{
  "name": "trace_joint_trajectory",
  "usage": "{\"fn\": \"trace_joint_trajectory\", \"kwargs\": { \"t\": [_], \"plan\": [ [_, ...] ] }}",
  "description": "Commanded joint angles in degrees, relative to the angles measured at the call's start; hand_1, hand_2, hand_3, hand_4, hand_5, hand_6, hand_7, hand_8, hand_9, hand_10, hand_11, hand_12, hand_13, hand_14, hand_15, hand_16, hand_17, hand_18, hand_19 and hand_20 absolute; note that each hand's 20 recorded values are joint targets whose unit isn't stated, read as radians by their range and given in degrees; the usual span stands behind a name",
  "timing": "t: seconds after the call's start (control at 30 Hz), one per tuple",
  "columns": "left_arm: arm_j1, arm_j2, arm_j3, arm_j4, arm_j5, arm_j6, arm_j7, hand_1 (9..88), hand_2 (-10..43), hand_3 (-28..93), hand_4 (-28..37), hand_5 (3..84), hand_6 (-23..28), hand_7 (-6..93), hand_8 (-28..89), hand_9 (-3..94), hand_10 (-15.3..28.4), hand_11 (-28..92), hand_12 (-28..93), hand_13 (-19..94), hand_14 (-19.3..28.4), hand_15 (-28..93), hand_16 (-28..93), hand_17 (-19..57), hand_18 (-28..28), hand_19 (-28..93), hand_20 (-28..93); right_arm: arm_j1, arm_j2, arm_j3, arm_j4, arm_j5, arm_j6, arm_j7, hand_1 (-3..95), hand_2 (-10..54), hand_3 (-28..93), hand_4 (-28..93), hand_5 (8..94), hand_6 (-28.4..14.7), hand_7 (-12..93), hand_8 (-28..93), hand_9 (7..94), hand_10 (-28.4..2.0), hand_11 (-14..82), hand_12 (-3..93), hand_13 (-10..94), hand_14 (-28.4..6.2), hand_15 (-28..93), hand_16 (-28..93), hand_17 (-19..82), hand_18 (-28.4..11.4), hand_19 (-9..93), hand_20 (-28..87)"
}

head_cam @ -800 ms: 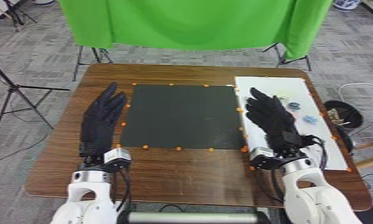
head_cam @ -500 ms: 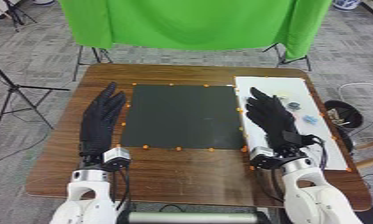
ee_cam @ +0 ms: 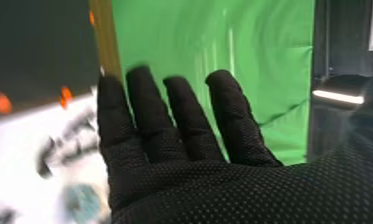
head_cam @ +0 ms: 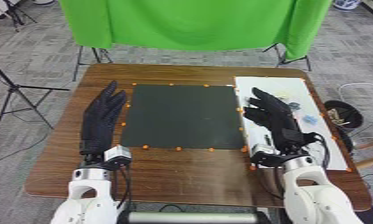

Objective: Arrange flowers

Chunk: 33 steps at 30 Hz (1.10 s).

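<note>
Head view shows the left hand (head_cam: 98,122) and a black bin (head_cam: 345,106).

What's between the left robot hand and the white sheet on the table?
A big dark mat with orange dots along its edges, as the head view shows.

The table (head_cam: 191,175) is smooth brown wood with a faint sheen, under a matt, even dark mat (head_cam: 182,117) and a smooth white sheet (head_cam: 253,82). Soft folds run through the green cloth (head_cam: 196,25), while the right hand's glove (head_cam: 273,117) is matt black fabric, finely dimpled.
</note>
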Motion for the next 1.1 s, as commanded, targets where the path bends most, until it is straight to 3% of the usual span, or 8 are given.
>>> {"fn": "trace_joint_trajectory", "kwargs": {
  "t": [0.03, 0.17, 0.43, 0.67, 0.77, 1.03, 1.07, 1.1],
  "plan": [
    [1.0, 0.04, -0.73, -0.50, 3.25, 0.95, -0.76, 27.1, -7.6, 66, -25.3, 40.3, 1.5, 10.8, -8, 40.7, 13.1, 14, 8, 28, 16.0, 11, 0, 2.0, 10.3, 5, 13, -1.9, 4.5, -0.4, -6.0, -22.7, 10.1, 10.5, 19.7, -9.5, 71, -21, 44.9, -3.8, 15, -9, 49.7, -14.8, 11.6, 17.6, 55, -16.1, 19, 22, 33, -17.0, 32, 34],
    [0.7, 0.95, -0.79, -0.57, 3.25, 1.04, -1.52, 30.7, -5.2, 65, -22.8, 40.6, 1.3, 11.8, -8, 41.3, 13.0, 15, 8, 29, 15.8, 12, -1, 2.2, 10.3, 6, 13, -2.6, 6.5, -0.6, -8.7, -34.9, 10.6, 18.4, 24.7, -9.5, 70, -23, 51.1, -6.6, 14, -8, 59.1, -17.5, 15.3, 17.9, 65, -13.0, 27, 22, 40, -16.7, 43, 40],
    [0.8, 1.40, -0.82, -0.65, 3.09, 0.96, -2.15, 29.2, -6.4, 66, -21.6, 40.7, 1.5, 11.9, -8, 41.6, 13.2, 16, 8, 29, 15.9, 13, -1, 2.3, 10.0, 6, 13, -7.6, 10.0, -0.1, -12.3, -53.8, -0.4, 32.1, 27.1, -9.5, 67, -26, 58.7, -6.8, 14, -8, 68.3, -16.4, 18.3, 18.8, 74, -10.6, 30, 22, 47, -15.8, 51, 41],
    [1.2, 1.48, -1.01, -0.86, 3.21, 0.89, -2.66, 28.7, -6.5, 66, -21.4, 40.7, 1.6, 11.9, -8, 41.8, 13.2, 16, 8, 29, 16.1, 13, -1, 2.2, 10.1, 6, 14, -10.1, 12.4, -1.5, -11.9, -62.5, -5.0, 38.2, 29.8, -9.5, 64, -26, 63.4, -7.3, 13, -7, 72.7, -16.4, 18.2, 18.5, 80, -9.0, 31, 22, 55, -14.1, 53, 40],
    [1.4, 1.50, -1.05, -0.89, 3.31, 0.82, -2.73, 28.6, -6.5, 66, -21.4, 40.7, 1.6, 11.8, -8, 41.8, 13.2, 16, 8, 29, 16.1, 13, -1, 2.2, 10.1, 6, 14, -8.9, 12.6, -2.8, -10.5, -64.7, -5.3, 40.3, 30.8, -9.5, 64, -25, 64.8, -6.9, 14, -7, 74.2, -16.6, 18.5, 18.9, 81, -9.0, 33, 23, 59, -11.3, 61, 36],
    [1.4, 1.58, -0.62, -0.90, 3.54, 0.93, -3.66, 28.2, -6.5, 66, -21.4, 40.7, 1.7, 11.6, -8, 41.9, 13.2, 16, 9, 29, 16.2, 14, -1, 2.0, 10.1, 6, 13, -8.0, 13.1, -5.2, -7.5, -69.2, -5.0, 43.0, 34.8, -9.5, 65, -24, 66.3, -6.7, 14, -7, 76.8, -15.7, 20.9, 19.9, 84, -7.5, 37, 23, 60, -10.4, 69, 34],
    [1.7, 1.24, -1.57, -0.91, 3.34, 0.21, -3.89, 28.1, -6.5, 66, -21.4, 40.7, 1.7, 11.6, -8, 41.9, 13.2, 16, 9, 29, 16.2, 14, -1, 2.0, 10.1, 6, 13, -7.8, 13.3, -5.6, -7.0, -69.6, -4.9, 43.3, 35.6, -9.5, 66, -24, 66.4, -6.6, 14, -7, 77.3, -15.6, 21.4, 20.0, 84, -7.1, 37, 23, 61, -9.9, 69, 34],
    [1.6, 1.20, -1.58, -0.81, 3.32, 0.10, -3.95, 28.2, -6.4, 65, -21.4, 40.6, 1.6, 11.6, -8, 41.9, 13.2, 16, 9, 29, 16.2, 14, -1, 2.0, 10.2, 6, 13, -7.8, 13.2, -5.8, -6.6, -70.2, -4.8, 43.6, 36.4, -9.5, 66, -24, 66.6, -6.5, 15, -7, 77.6, -15.5, 21.6, 20.1, 84, -6.9, 37, 23, 61, -9.6, 69, 34]
  ]
}}
